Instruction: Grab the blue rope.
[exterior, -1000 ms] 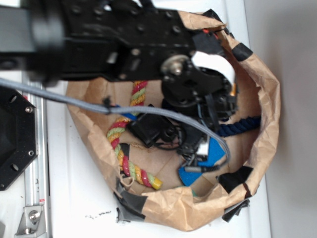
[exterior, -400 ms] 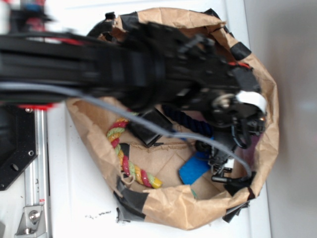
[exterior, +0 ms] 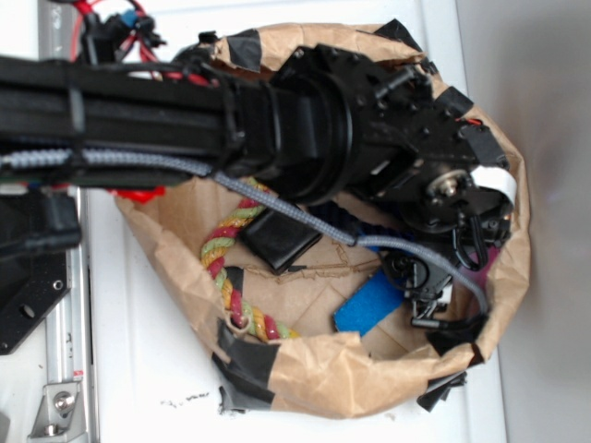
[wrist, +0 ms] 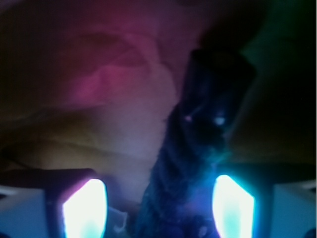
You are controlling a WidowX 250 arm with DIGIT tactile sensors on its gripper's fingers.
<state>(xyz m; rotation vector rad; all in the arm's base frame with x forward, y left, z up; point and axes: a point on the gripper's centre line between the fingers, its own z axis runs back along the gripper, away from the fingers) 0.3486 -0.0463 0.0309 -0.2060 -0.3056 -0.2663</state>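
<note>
The blue rope (wrist: 193,163) runs up between the hand's (wrist: 158,203) two lit fingers (wrist: 84,208), inside the paper bag (exterior: 314,378) on the desk (exterior: 138,351). The fingers stand apart, straddling the rope, apparently positioned for closing. The exterior view hides most of the rope under the arm (exterior: 277,120); only the wrist view shows the alignment.

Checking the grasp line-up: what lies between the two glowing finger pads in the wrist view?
The dark navy twisted rope runs up between the glowing pads, nearer the right one; crumpled brown paper lies behind it. Only the wrist view shows this.
</note>
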